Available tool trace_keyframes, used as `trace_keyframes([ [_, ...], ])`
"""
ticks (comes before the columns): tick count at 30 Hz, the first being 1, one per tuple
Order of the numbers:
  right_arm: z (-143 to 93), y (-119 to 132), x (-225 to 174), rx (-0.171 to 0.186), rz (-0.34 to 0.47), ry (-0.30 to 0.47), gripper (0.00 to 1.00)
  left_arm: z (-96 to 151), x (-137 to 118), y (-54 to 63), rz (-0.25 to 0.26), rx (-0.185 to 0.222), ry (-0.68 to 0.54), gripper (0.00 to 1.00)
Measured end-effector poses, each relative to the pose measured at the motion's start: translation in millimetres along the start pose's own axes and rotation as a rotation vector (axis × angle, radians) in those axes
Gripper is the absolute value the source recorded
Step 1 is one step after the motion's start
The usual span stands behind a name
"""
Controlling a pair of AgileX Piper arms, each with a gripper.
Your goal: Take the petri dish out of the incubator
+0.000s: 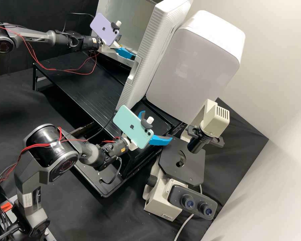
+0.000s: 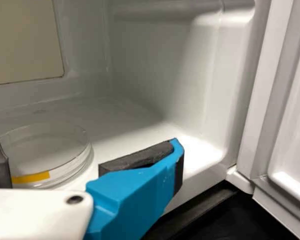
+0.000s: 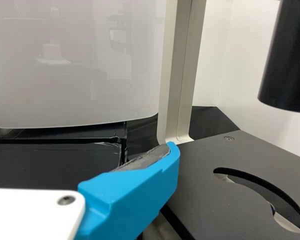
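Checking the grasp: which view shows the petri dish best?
Left wrist view: the petri dish lies plainly on the incubator floor. High view: the left gripper and its phone mostly hide it. Right wrist view faces the microscope stage.

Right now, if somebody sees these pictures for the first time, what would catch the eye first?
The large white plastic incubator, standing open, towers over the black bench. Inside, on its floor, a clear round petri dish with a yellow strip lies just ahead of the open left hand. Beside the incubator stands a beige microscope with a black stage.
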Motion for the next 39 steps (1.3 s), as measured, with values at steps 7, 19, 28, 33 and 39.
trace_keyframes([
  [7,0.0,0.0,0.0,0.0,0.0,0.0,1.0,-8.4,-4.3,-0.5,0.0,0.006,0.02,1.0],
  [19,0.0,0.0,0.0,0.0,0.0,0.0,1.0,-12.6,-4.8,-1.4,-0.002,0.027,0.029,1.0],
  [28,0.0,0.0,0.0,0.0,0.0,0.0,1.0,-13.7,-4.8,-1.1,-0.001,0.026,0.031,1.0],
  [33,0.0,0.0,0.0,0.0,0.0,0.0,1.0,-13.7,-4.8,-1.1,-0.001,0.026,0.031,1.0],
  [39,0.0,0.0,0.0,0.0,0.0,0.0,1.0,-14.0,-5.3,0.2,0.003,0.026,0.036,1.0],
])
